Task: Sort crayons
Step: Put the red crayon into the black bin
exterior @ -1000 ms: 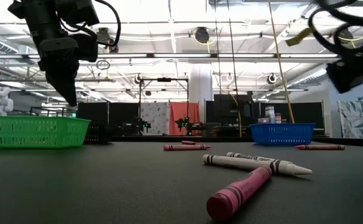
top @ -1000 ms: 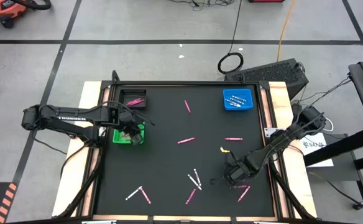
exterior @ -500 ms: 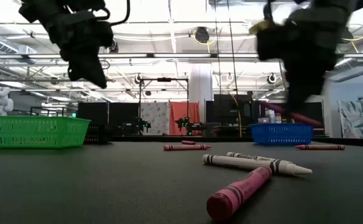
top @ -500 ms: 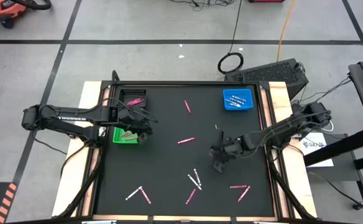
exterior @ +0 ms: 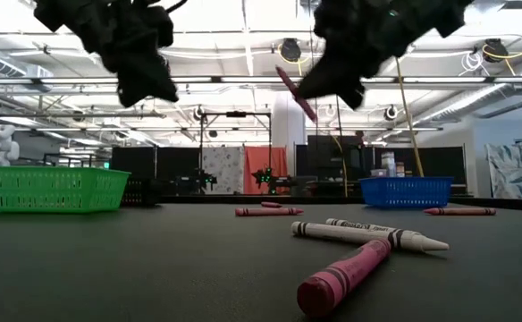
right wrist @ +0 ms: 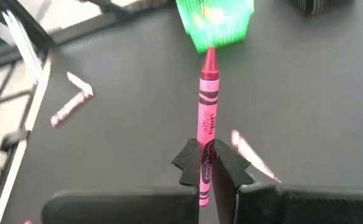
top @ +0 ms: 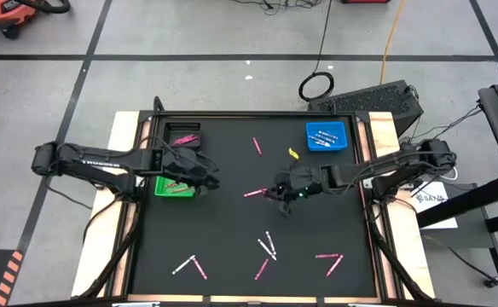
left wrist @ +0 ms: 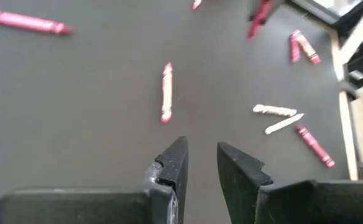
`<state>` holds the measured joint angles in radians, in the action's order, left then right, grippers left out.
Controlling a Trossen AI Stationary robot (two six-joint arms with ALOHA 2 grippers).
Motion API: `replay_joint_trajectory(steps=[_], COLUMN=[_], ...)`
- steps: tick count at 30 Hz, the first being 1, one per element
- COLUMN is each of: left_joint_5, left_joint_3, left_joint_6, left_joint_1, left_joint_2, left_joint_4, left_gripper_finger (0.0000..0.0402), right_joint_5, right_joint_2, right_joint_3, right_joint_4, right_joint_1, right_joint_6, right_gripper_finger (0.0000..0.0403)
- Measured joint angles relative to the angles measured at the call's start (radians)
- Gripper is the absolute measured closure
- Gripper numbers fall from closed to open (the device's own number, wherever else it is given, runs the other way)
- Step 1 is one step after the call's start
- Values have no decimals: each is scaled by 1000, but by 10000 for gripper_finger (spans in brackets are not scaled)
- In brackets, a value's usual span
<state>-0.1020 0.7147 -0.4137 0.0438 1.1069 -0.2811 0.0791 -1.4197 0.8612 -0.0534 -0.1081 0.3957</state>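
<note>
While the right gripper (right wrist: 204, 163) pinches a pink crayon (right wrist: 206, 118) by its end above mid-table, it could swing or slip loose; the left gripper (left wrist: 200, 163) hangs slightly open, empty, near the green tray (top: 173, 186).

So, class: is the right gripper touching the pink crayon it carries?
Touching. The right wrist view shows the right gripper shut on the pink crayon, fingers pressed against both sides.

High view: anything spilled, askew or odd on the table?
Nothing damaged. Loose crayons lie scattered at all angles over the black table, as expected mid-sort. The right gripper holds a pink crayon above the middle.
</note>
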Motion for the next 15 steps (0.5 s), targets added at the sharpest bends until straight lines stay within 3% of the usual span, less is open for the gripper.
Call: replay_joint_trajectory(steps=[8,15], left_joint_5=[6,11], left_joint_3=[0,0], left_joint_6=[1,40], left_joint_1=[-40,-15], left_joint_2=[122,212], left_joint_4=[328,563], left_gripper_finger=[311,311], right_joint_5=[-4,-6], right_joint_2=[0,0], right_joint_3=[0,0], right_joint_4=[-184,-240], right_joint_1=[49,81], right_joint_6=[-178,-272], right_gripper_finger=[401,401])
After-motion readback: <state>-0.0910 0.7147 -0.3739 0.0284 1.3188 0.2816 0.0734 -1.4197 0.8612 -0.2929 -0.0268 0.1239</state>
